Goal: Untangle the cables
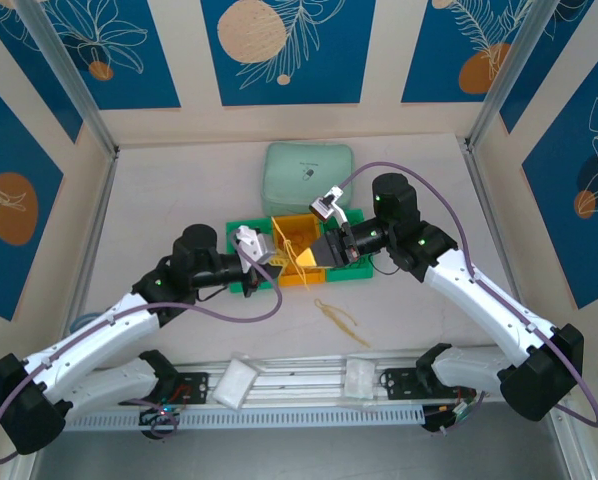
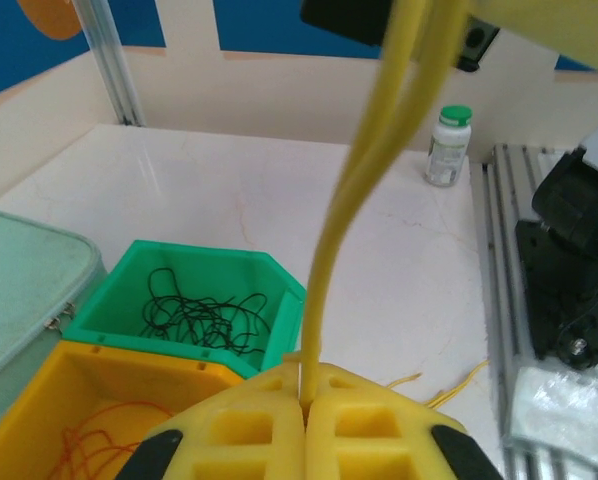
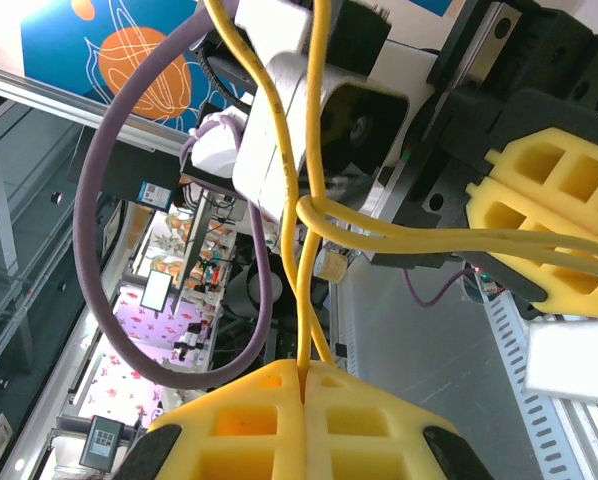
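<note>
The jaws of the left gripper (image 2: pixel 304 400) are found closed on a yellow cable (image 2: pixel 351 210), which rises from between them as doubled strands. The jaws of the right gripper (image 3: pixel 307 372) are likewise closed on yellow cable. Just beyond them the strands are seen crossed and wrapped round one another, and from that crossing two strands are led off sideways to the left jaws.

From above, the two sets of jaws are seen facing each other, near together, with the cable stretched between them over a yellow bin (image 2: pixel 129 358). Orange cables (image 2: pixel 99 435) are held in that bin, directly beside the left jaws on their left. Adjoining it, farther out, a green bin (image 2: pixel 279 310) is noted with black cables (image 2: pixel 194 318) tangled inside. A pale green case (image 2: pixel 19 290) is placed just beside both bins.

To the right of the left jaws, loose yellow strands (image 2: pixel 449 385) are lying on the surface (image 2: pixel 229 200). Well beyond, a white bottle (image 2: pixel 447 150) with a green cap is standing upright. A thick purple arm cable (image 3: pixel 99 230) is looped behind the strands held by the right jaws.
</note>
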Action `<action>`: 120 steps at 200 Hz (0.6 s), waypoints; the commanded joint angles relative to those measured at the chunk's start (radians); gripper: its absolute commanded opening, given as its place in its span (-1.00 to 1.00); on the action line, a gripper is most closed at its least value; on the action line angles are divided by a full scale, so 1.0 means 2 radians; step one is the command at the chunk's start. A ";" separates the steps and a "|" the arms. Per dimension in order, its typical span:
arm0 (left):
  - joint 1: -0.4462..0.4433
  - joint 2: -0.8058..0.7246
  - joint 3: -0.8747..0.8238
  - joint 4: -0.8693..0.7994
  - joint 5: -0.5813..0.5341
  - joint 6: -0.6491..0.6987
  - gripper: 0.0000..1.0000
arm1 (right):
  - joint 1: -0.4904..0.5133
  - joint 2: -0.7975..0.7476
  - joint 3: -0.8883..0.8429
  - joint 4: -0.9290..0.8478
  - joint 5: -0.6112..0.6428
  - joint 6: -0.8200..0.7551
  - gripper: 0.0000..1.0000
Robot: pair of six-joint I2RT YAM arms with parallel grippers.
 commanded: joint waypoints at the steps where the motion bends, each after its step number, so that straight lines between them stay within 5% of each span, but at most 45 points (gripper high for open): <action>1: 0.003 0.003 0.018 -0.017 0.020 0.009 -1.00 | -0.003 -0.002 0.009 -0.002 -0.015 -0.001 -1.00; 120: 0.004 -0.007 0.021 -0.012 0.033 0.003 -1.00 | -0.019 0.011 -0.023 0.006 0.003 0.003 -1.00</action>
